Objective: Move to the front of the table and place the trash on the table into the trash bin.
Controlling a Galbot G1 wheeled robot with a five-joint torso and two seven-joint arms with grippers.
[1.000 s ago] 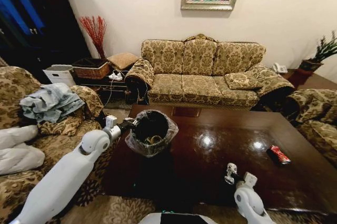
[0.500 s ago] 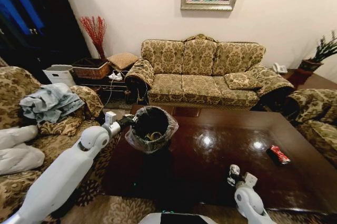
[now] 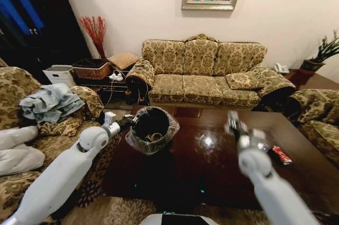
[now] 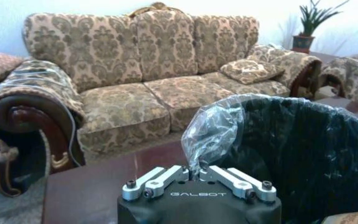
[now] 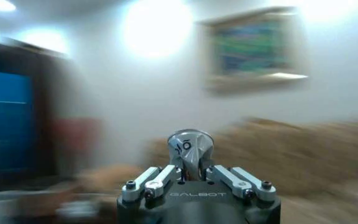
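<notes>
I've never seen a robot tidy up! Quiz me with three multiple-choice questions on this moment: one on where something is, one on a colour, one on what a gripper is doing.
1. Where is the red can?
A. On the sofa
B. On the table, to the robot's right
C. On the carpet

2. What colour is the can in the right gripper?
A. Silver
B. Green
C. Blue

3. What is the left gripper doing?
A. Hanging open
B. Pinching the clear liner of the trash bin
C. Holding a cushion

Answers: 1 B, it lies on the dark tabletop; 2 A, shiny metal shows between the fingers; 3 B, the fingers are closed on crinkly plastic at the rim.
</notes>
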